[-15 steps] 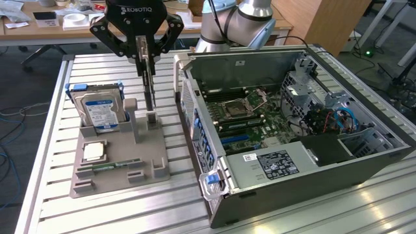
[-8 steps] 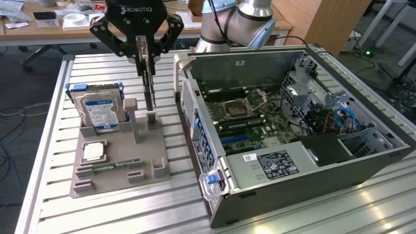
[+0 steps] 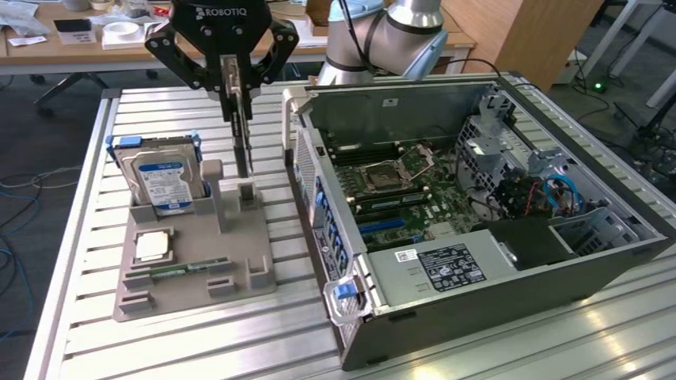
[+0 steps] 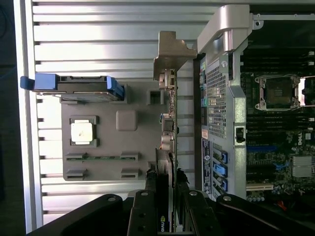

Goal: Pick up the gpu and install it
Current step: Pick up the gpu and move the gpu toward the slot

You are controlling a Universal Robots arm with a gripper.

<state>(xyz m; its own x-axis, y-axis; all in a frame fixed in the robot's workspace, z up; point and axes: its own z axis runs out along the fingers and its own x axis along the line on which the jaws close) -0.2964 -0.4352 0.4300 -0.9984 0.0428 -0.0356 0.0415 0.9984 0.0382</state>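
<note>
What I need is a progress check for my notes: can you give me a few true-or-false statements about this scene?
1. The hand grips the gpu. True.
2. The gpu is seated inside the computer case. False: it is held on edge over the gray tray, outside the case.
3. The hard drive stands upright in the gray tray. True.
4. The computer case is closed up. False: its side is open and the motherboard is visible.
</note>
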